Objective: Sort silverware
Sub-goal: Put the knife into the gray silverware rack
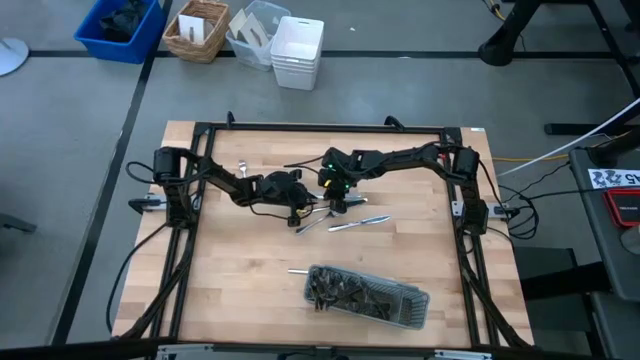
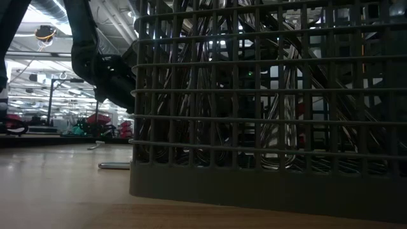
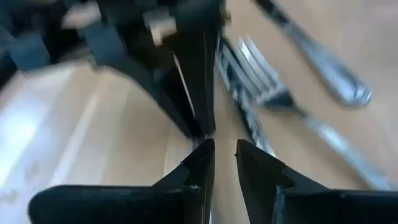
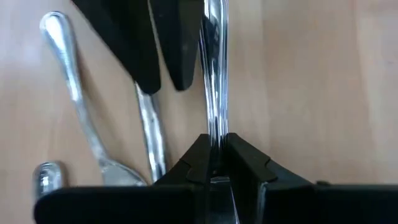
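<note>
no readable text anywhere, only a white tag with dark marks [image 1: 612, 178] at the right edge, too small to read

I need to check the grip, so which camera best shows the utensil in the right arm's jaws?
The right wrist view: the handle sits pinched between those jaws, close up. The high view shows only the right gripper above the pieces; the low view's tray blocks it.

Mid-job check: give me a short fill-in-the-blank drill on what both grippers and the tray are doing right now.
1. The right gripper is shut on a slim silver ____.
2. Both grippers meet near the table's ____.
3. The mesh tray is full of ____.
4. The left gripper's fingers stand slightly ____, with nothing between the tips.

Missing words: utensil handle; middle; silverware; apart
</note>
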